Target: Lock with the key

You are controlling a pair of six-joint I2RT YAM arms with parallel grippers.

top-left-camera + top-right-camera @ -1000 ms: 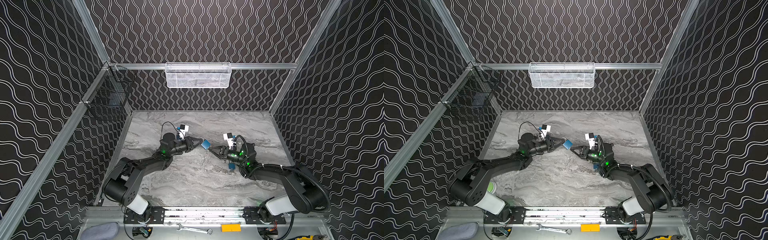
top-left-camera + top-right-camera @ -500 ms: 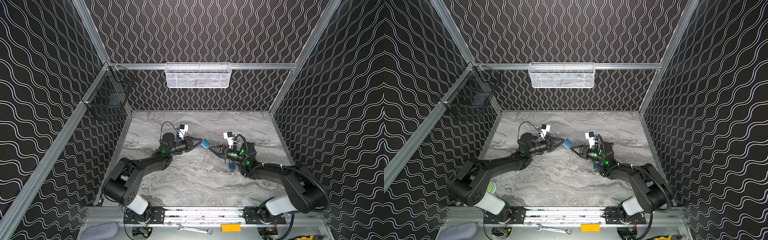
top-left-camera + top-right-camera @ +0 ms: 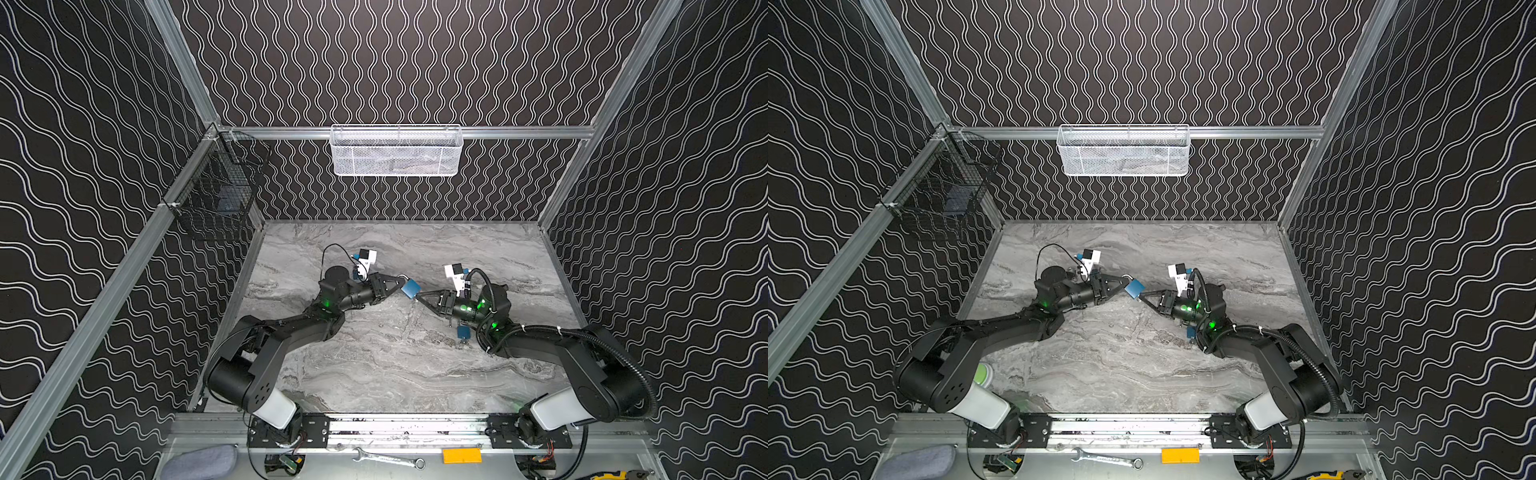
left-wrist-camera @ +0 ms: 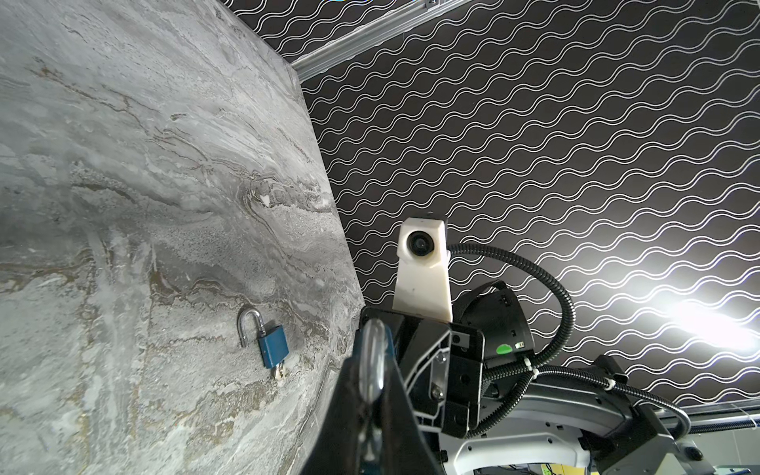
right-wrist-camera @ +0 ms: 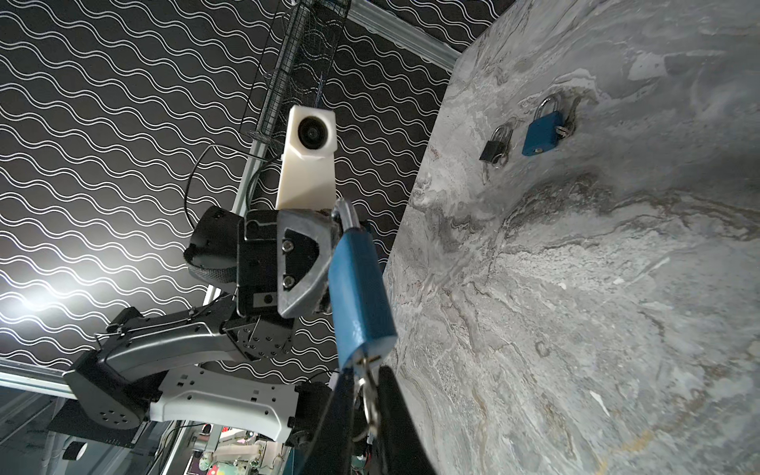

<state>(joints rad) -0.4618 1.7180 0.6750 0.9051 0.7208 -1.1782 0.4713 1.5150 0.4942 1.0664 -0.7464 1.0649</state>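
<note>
A blue padlock hangs in the air between both arms, above the marble table. My left gripper is shut on its silver shackle. In the right wrist view the padlock body points its keyhole end at my right gripper. The key sticks out of that end with its ring between the dark fingers, which are shut on it. In both top views the right gripper touches the padlock's lower corner.
Another blue padlock lies on the table under the right arm. A small black padlock and a blue one lie further off. A white mesh basket and a black wire basket hang on the walls.
The right gripper has edged a little toward the padlock and its jaws have stayed shut on the key. The left arm and the padlock have stayed put.
</note>
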